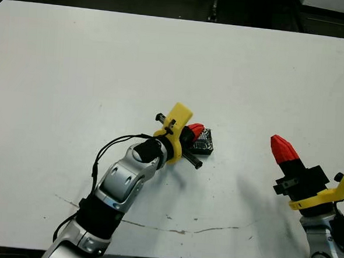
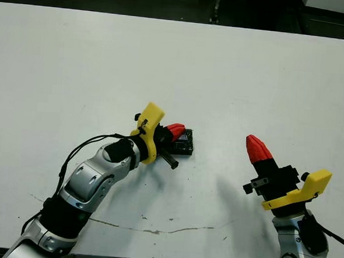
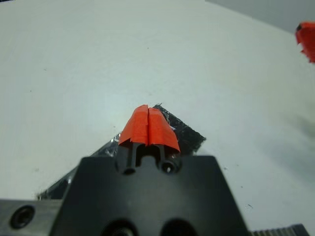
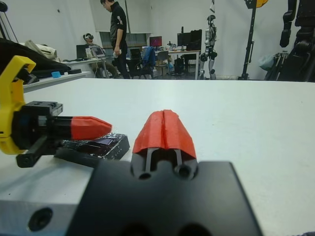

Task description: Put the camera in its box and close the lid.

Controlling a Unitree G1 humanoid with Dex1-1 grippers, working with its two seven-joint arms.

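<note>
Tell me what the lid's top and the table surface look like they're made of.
The lid: a black slab topped with what looks like crinkled silver foil or tape, with wrinkled, uneven glints under the left gripper. The table: smooth matte white, probably laminate or painted board, with a thin dark crack or scratch near the front edge.

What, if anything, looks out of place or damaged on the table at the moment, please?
Only a thin dark crack-like line across the white table near its front edge. The foil-topped lid lies flat under the left hand, nothing spilled.
</note>
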